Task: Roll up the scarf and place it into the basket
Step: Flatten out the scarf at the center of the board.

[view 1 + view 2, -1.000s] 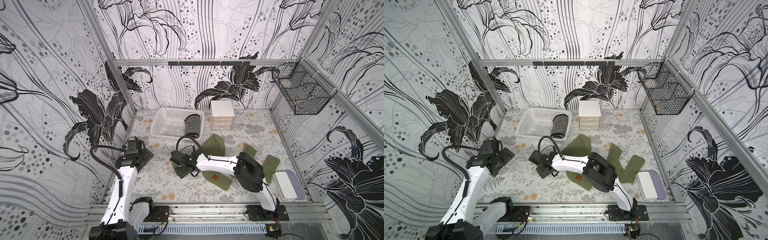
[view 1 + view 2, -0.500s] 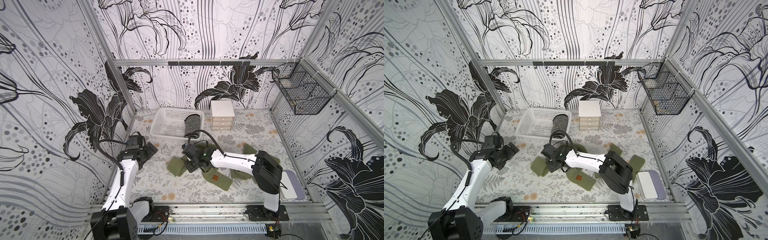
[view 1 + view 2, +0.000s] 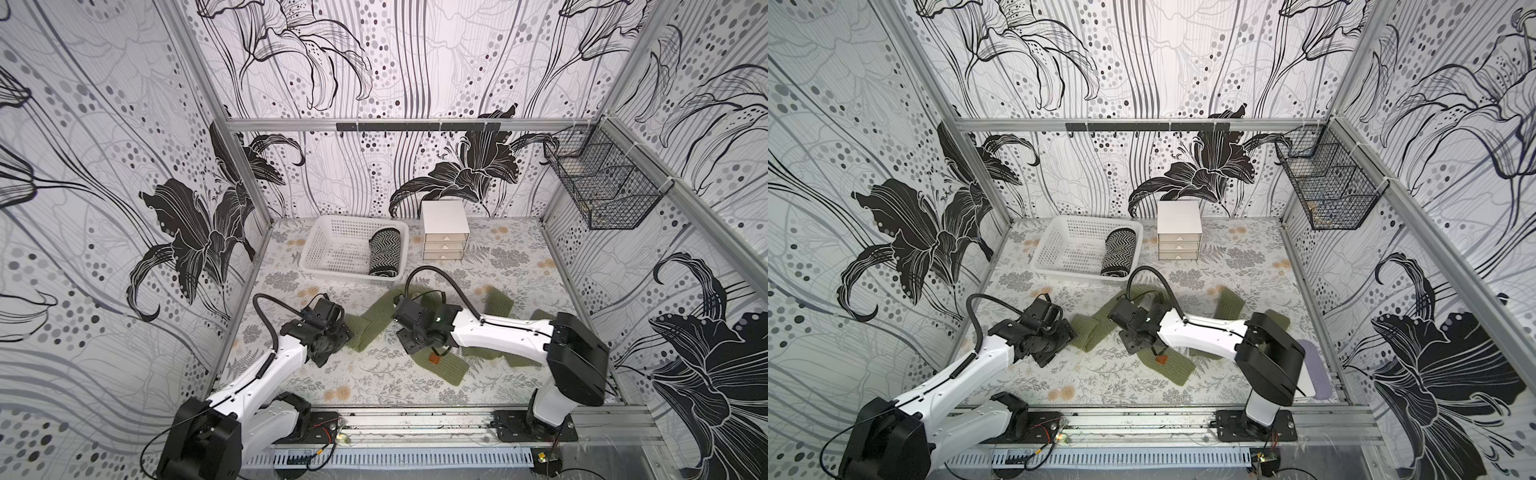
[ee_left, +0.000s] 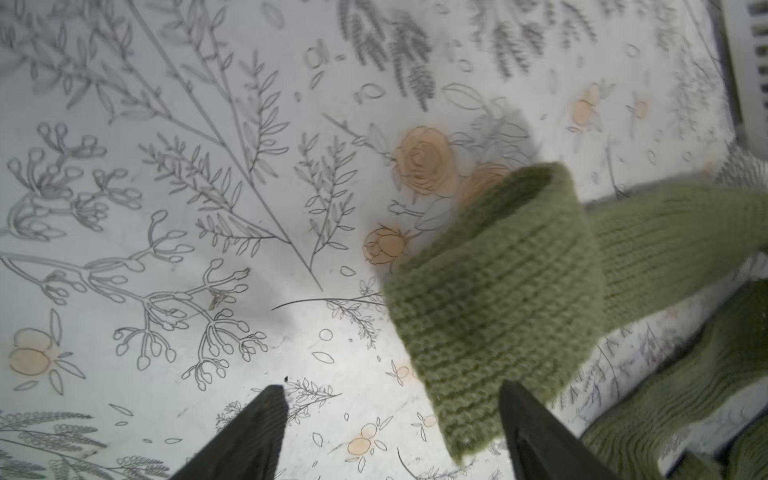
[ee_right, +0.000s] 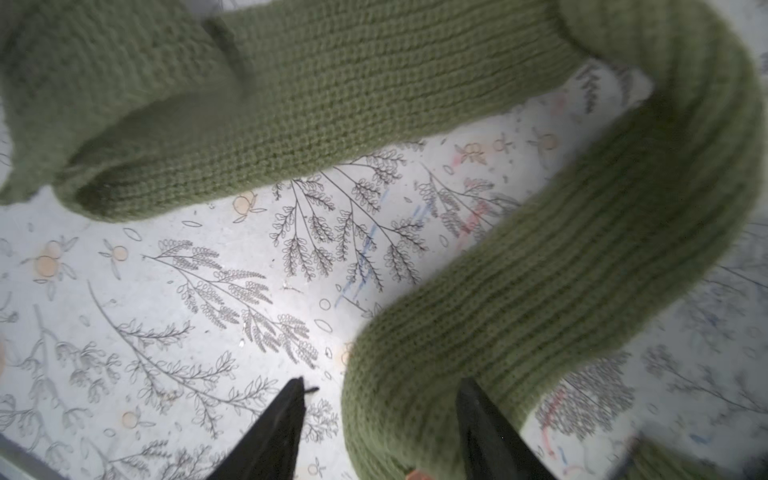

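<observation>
Both top views: scarf [image 3: 374, 324] mid-length hidden under right arm [image 3: 498, 338]; how its parts join there, can't tell. Flat pad [image 3: 1318, 368] by right wall mostly behind that arm. Orange tag [image 3: 434, 360] on scarf too small to read. Wire basket [image 3: 602, 199] contents too small to tell.

Left gripper [image 4: 390, 415]: fingers [image 4: 249, 436] cut by frame edge in wrist view; tips hidden under its own body from above. Right gripper [image 5: 380, 411]: same.

Scarf runs out of frame in both wrist views, blurred near the right lens. Basket [image 4: 748, 62]: only a blurred sliver in left wrist view.
</observation>
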### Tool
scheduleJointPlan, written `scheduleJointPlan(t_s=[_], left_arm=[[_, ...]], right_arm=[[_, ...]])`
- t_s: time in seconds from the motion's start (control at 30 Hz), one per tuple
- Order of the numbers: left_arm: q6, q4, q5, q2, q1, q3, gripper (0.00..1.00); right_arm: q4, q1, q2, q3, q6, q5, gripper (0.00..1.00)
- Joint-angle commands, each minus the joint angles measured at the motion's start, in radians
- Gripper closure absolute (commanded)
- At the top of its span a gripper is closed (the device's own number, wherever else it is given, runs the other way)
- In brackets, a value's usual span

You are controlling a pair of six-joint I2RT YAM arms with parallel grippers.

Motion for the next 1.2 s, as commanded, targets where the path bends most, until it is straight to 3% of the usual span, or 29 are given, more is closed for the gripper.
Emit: scheduleJointPlan(t_s=[0.0,0.2,0.27,0.43,0.47,0.6,0.73,0.77,0.8,0.87,0.93,0.97,1.03,1.1,1.17], left_arm=[[-0.166,0.121,-0.045,0.010,-0.024,-0.024,0.26],[-0.293,0.364,-0.084,0.031,-0.072,-0.128,0.31],[-0.303,0.362,-0.101,0.063,-0.087,-0.114,0.34],[-0.340,0.372,-0.147,0.107,-0.113,-0.107,0.83],[-0.344,0.347,-0.157,0.097,-0.113,-0.099,0.88],[-0.324,0.054,-0.290,-0.024,-0.130,0.000,0.87],[-0.248,-0.123,-0.350,-0.100,-0.126,0.080,0.65],[-0.228,-0.142,-0.352,-0.100,-0.127,0.098,0.64],[-0.195,-0.144,-0.347,-0.099,-0.126,0.112,0.65],[-0.160,-0.147,-0.335,-0.087,-0.126,0.133,0.78],[-0.131,-0.128,-0.317,-0.071,-0.125,0.146,0.81],[-0.111,-0.109,-0.300,-0.058,-0.125,0.149,0.90],[-0.095,-0.079,-0.267,-0.029,-0.122,0.151,0.94],[-0.102,-0.061,-0.222,0.009,-0.122,0.151,0.87],[-0.114,-0.055,-0.205,0.048,-0.123,0.149,0.71]], right_arm=[[-0.044,-0.002,-0.096,-0.055,0.034,0.075,0.39],[-0.064,-0.003,-0.184,-0.125,0.059,0.118,0.39],[-0.071,-0.002,-0.198,-0.139,0.067,0.129,0.40],[-0.084,-0.002,-0.246,-0.170,0.087,0.168,0.40],[-0.091,-0.002,-0.252,-0.173,0.087,0.169,0.40],[-0.116,-0.006,-0.276,-0.209,0.104,0.110,0.40],[-0.126,-0.030,-0.292,-0.261,0.115,-0.043,0.40],[-0.132,-0.030,-0.297,-0.269,0.119,-0.054,0.40],[-0.132,-0.030,-0.311,-0.282,0.124,-0.072,0.40],[-0.133,-0.030,-0.352,-0.313,0.137,-0.090,0.40],[-0.146,-0.030,-0.393,-0.337,0.141,-0.103,0.41],[-0.163,-0.030,-0.407,-0.340,0.141,-0.109,0.41],[-0.185,-0.030,-0.425,-0.347,0.135,-0.127,0.41],[-0.187,-0.030,-0.443,-0.360,0.133,-0.165,0.41],[-0.183,-0.028,-0.462,-0.381,0.138,-0.183,0.41]])
